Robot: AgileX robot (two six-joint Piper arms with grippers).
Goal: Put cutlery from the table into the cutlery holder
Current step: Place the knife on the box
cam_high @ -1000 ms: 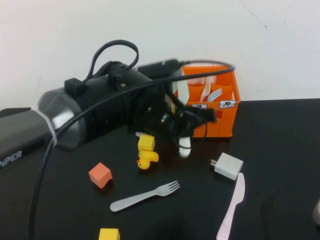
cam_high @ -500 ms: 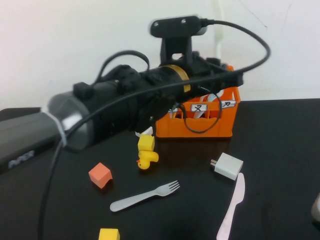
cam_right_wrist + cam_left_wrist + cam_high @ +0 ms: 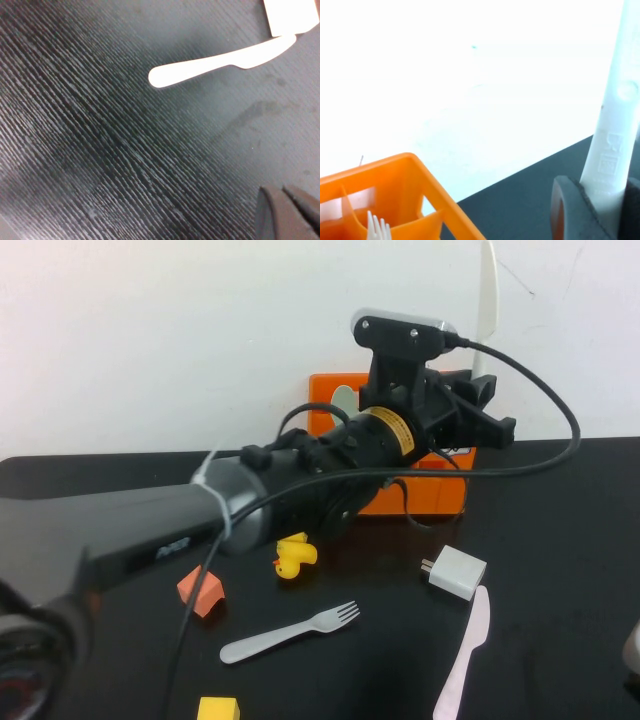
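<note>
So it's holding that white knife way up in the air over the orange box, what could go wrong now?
The left gripper pinches the cream-white knife only near its lower end, so it might tilt or slip on the way down. The cutlery holder is largely hidden behind the arm, and the knife could catch a divider or land in the fork's compartment. The right gripper rests shut above the table, near the pink knife, away from all this.

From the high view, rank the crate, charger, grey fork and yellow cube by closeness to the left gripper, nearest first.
The left gripper, raised at the rear, is shut on the white knife.
1. Crate: directly below the gripper.
2. Charger: right of centre on the table.
3. Grey fork: centre front.
4. Yellow cube: front edge, left of centre.
The right gripper hangs shut over the table's right side.
</note>
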